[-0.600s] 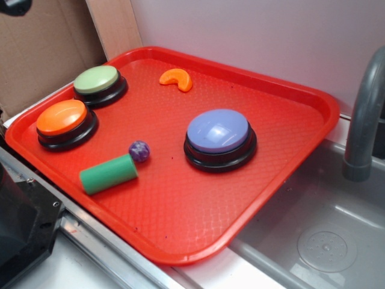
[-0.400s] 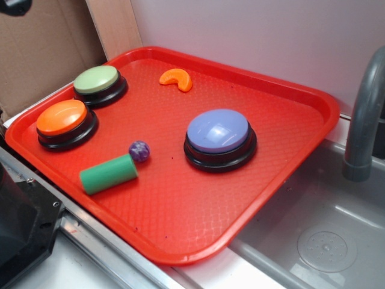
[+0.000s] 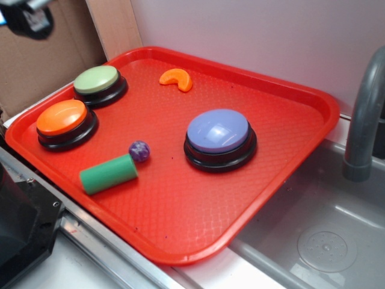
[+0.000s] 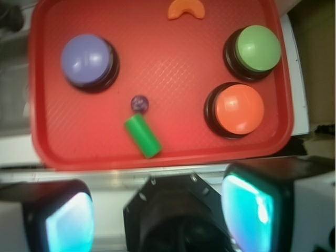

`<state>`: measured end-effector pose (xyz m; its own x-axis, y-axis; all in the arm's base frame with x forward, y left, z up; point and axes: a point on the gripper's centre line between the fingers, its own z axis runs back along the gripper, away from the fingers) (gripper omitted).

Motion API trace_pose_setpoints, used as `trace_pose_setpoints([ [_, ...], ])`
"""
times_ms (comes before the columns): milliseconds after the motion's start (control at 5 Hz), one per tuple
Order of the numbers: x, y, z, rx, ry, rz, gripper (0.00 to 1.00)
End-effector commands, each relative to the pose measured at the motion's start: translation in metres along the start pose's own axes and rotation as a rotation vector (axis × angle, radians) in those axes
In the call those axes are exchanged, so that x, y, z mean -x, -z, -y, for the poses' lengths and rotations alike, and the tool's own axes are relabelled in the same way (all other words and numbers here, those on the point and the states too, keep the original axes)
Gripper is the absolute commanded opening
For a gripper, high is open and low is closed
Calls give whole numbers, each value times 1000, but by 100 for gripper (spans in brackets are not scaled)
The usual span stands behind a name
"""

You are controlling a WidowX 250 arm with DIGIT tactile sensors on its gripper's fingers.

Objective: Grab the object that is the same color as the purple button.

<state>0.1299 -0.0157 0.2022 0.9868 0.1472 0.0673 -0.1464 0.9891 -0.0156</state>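
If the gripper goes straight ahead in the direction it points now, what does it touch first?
The gripper is open and looks down from above. Straight ahead lies the near rim of the red tray, or the metal ledge just before it. The green cylinder and purple ball lie just beyond. Depth is unclear.

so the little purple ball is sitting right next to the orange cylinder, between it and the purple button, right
Not quite: the cylinder is green, not orange. The exterior view shows the little purple ball right at the green cylinder's end, between it and the purple button; the wrist view agrees. The orange things on the tray are a button and a crescent wedge.
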Motion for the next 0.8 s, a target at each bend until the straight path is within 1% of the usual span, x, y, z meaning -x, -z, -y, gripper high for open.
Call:
trace_pose_setpoints([
  [0, -25, 58, 11, -63, -156, 76, 100],
  [200, -33, 92, 16, -88, -227, 140, 100],
  [400, -39, 112, 14, -60, -261, 157, 100],
  [600, -50, 140, 11, -62, -308, 170, 100],
])
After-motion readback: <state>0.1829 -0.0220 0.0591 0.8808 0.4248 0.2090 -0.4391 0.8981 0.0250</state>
